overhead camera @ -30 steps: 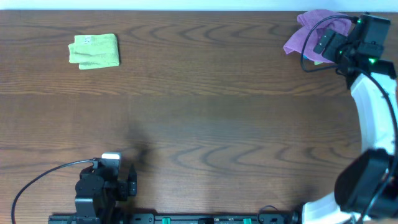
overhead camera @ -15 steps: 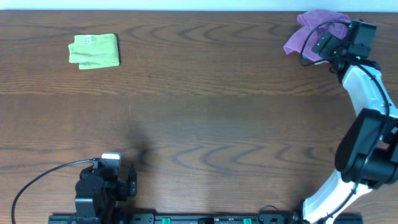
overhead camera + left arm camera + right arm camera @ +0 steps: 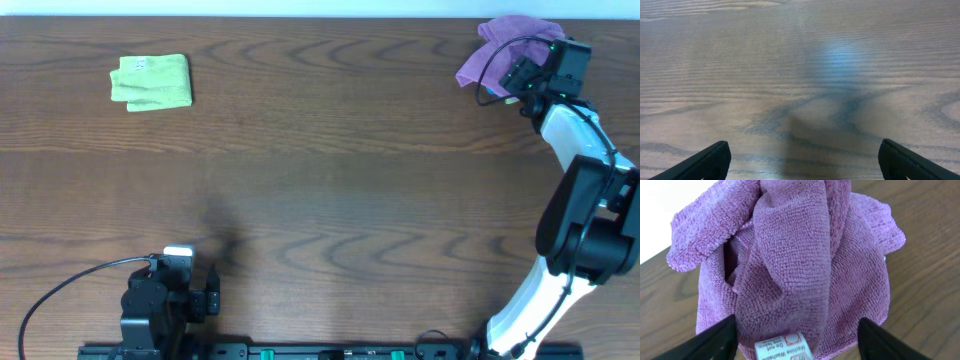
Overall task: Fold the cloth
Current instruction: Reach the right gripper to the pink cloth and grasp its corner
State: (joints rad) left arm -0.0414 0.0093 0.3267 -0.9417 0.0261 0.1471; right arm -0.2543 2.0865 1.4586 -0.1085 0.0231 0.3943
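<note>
Right fingers [image 3: 715, 340] spread open, straddling crumpled purple cloth [image 3: 805, 265] at far right corner of surface [image 3: 330, 180]; nothing gripped. Left fingers [image 3: 705, 161] open, idle. Green cloth [image 3: 151, 82] seen folded, far left. Purple fold judged not begun; all folding outstanding.

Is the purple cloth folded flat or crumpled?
Crumpled: the purple cloth lies heaped in loose, uneven rolls and overlapping flaps, not flat or squared.

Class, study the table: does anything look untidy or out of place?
The purple cloth lies bunched in a crumpled heap at the far right corner; the green cloth at far left is neatly folded.
</note>
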